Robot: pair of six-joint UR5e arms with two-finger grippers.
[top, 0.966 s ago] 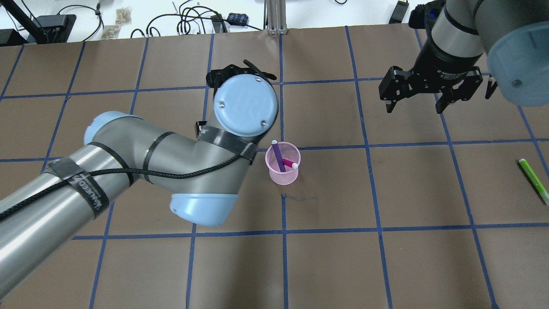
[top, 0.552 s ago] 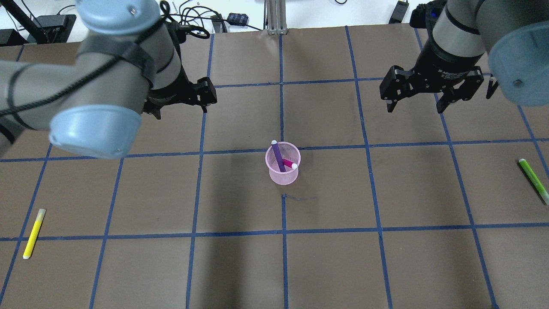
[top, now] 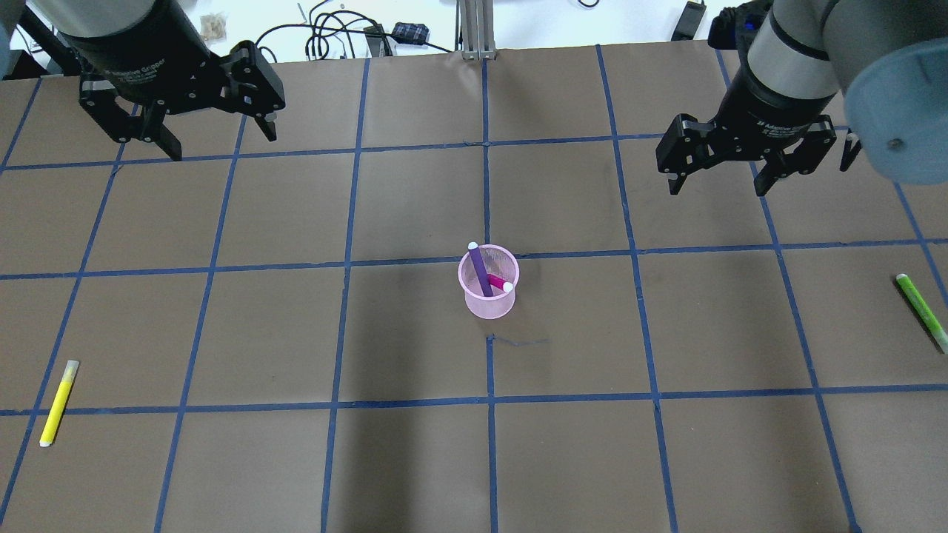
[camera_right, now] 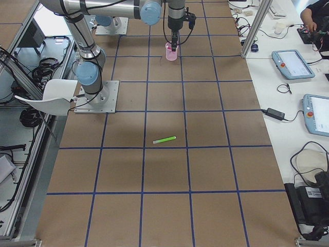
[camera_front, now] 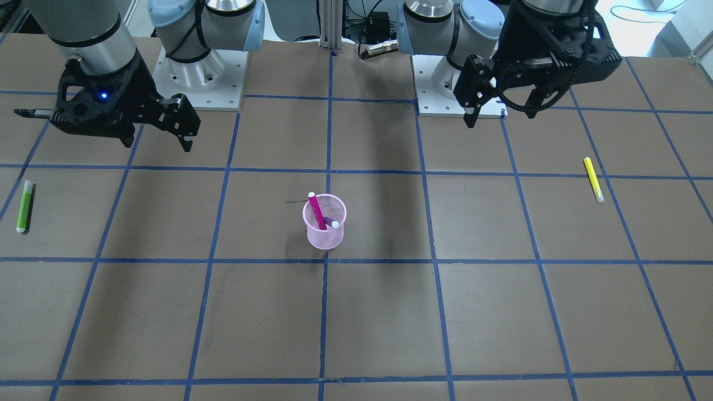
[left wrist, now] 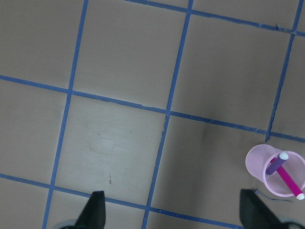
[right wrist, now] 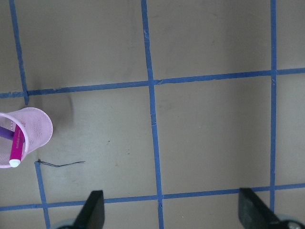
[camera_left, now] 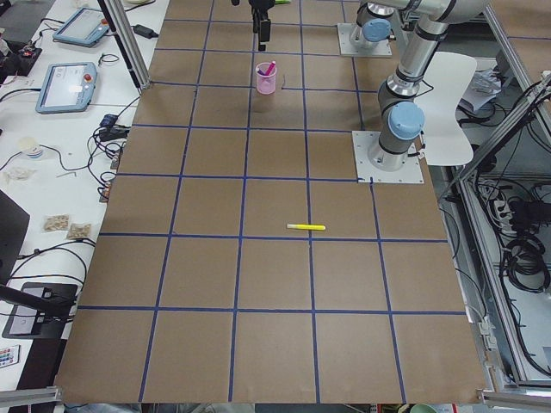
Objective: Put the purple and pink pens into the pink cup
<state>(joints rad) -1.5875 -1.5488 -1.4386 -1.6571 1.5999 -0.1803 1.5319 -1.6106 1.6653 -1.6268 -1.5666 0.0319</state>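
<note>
The pink mesh cup [top: 488, 296] stands upright at the table's middle. The purple pen [top: 480, 270] and the pink pen [top: 500, 282] both stand tilted inside it. The cup also shows in the front view [camera_front: 325, 236] and at the edge of both wrist views [left wrist: 259, 162] [right wrist: 40, 126]. My left gripper [top: 222, 144] is open and empty, high over the far left of the table, well away from the cup. My right gripper [top: 717, 189] is open and empty over the far right.
A yellow highlighter [top: 58, 402] lies near the left front. A green highlighter [top: 921, 311] lies at the right edge. Cables [top: 326, 37] lie beyond the table's back edge. The arm bases [camera_front: 200, 67] stand at the robot side.
My left arm has drawn back from beside the cup to the far left corner, uncovering the yellow highlighter. The right arm, the cup and the pens have not moved.
</note>
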